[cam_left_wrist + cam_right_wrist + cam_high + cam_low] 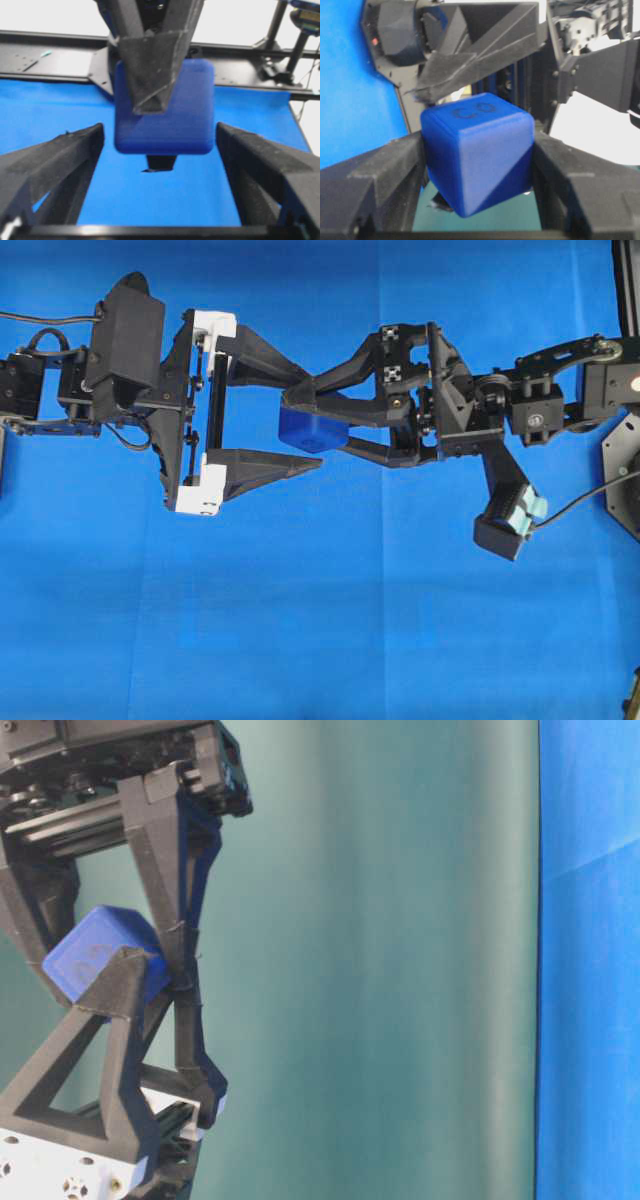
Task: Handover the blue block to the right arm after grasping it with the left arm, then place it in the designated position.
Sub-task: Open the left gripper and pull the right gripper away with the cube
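Observation:
The blue block (308,430) is held in the air between the two arms, above the blue cloth. My right gripper (316,422), all black, is shut on it; in the right wrist view (479,145) both fingers press the sides of the block (477,150). My left gripper (314,416), with white brackets (213,325), is open. Its fingers (60,155) stand on either side of the block (165,112) with a visible gap. The table-level view shows the block (95,952) gripped from the side, with the left gripper's fingers (110,1020) around it.
The blue cloth (320,620) covers the table under both arms. The right arm's wrist camera (508,512) sticks out sideways from its wrist. Black frame parts (625,460) stand at the right edge.

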